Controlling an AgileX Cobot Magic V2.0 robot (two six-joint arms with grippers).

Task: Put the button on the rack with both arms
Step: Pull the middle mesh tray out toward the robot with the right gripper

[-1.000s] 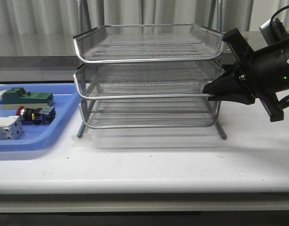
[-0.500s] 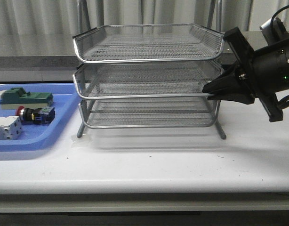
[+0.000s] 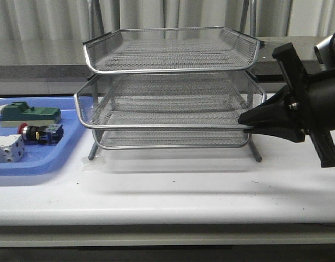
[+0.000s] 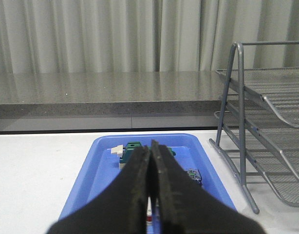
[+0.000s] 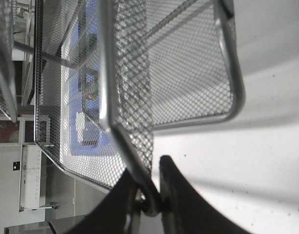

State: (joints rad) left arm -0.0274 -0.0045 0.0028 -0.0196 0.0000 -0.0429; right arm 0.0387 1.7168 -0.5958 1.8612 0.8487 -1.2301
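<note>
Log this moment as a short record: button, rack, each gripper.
button: lying in the blue tray, left of the rack, untouched
rack: three wire tiers; middle tier sticks out toward the camera past the other two
right gripper: shut on the middle tier's front right rim corner
left gripper: shut, empty, short of the blue tray, pointing toward it
task state: button not yet on rack

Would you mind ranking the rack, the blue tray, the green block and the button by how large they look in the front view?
1. The rack, by far the largest.
2. The blue tray, partly cut off by the picture's edge.
3. The green block.
4. The button, a little smaller than the green block, though the two are close.
</note>
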